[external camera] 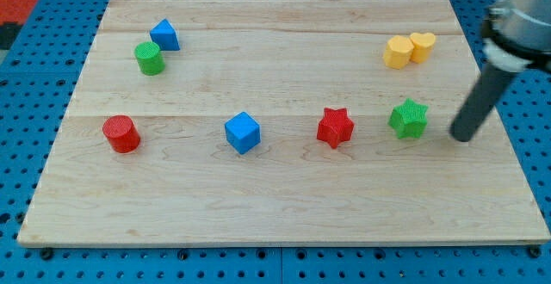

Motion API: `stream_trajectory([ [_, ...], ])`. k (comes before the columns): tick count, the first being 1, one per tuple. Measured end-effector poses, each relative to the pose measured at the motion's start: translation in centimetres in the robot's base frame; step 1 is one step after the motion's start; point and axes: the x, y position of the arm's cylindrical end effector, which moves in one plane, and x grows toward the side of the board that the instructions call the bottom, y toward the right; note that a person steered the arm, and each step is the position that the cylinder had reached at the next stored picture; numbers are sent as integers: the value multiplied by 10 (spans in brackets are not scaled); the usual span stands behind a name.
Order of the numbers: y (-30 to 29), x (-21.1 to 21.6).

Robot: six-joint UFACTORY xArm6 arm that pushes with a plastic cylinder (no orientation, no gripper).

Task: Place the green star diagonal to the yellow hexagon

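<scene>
The green star lies on the wooden board at the view's right, below the yellow hexagon. A yellow heart touches the hexagon's right side. My tip is moving low over the board just to the right of the green star, a small gap apart from it. The dark rod leans up toward the view's top right.
A red star sits left of the green star. A blue cube is at the middle, a red cylinder at the left. A green cylinder and a blue triangular block stand at the top left. The board's right edge is near my tip.
</scene>
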Motion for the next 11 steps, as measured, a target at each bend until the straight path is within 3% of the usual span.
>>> stream_trajectory([
  [2, -61, -6],
  [3, -28, -25],
  [4, -33, -9],
  [6, -116, -13],
  [8, -38, -62],
  [10, -41, -49],
  [11, -41, -20],
])
